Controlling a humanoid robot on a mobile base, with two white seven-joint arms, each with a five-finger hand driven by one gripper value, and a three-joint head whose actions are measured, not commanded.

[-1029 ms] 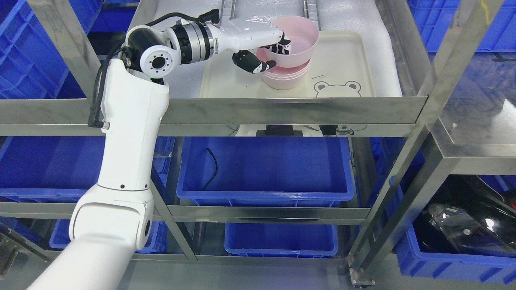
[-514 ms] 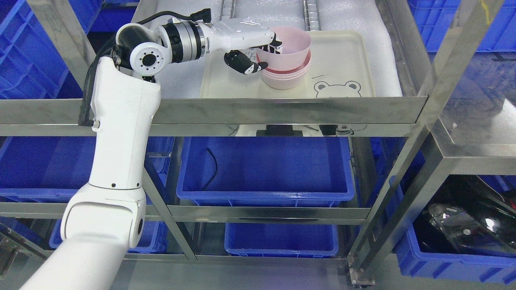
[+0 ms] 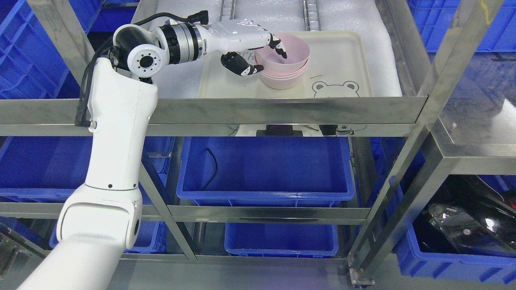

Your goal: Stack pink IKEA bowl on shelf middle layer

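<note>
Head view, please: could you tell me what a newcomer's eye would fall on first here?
The big white left arm rises from the lower left, its left hand at the rim of the pink bowl stack, fingers spread at the top bowl's rim rather than clamped. The stack sits on a cream tray with a bear drawing, on the steel shelf. Below, a blue bin catches the eye.

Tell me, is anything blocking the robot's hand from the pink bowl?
No, nothing visible is in between. The left hand is right at the top pink bowl, which sits nested in the stack of pink bowls on the cream tray. One finger reaches over the rim and the thumb is beside the outer wall.
</note>
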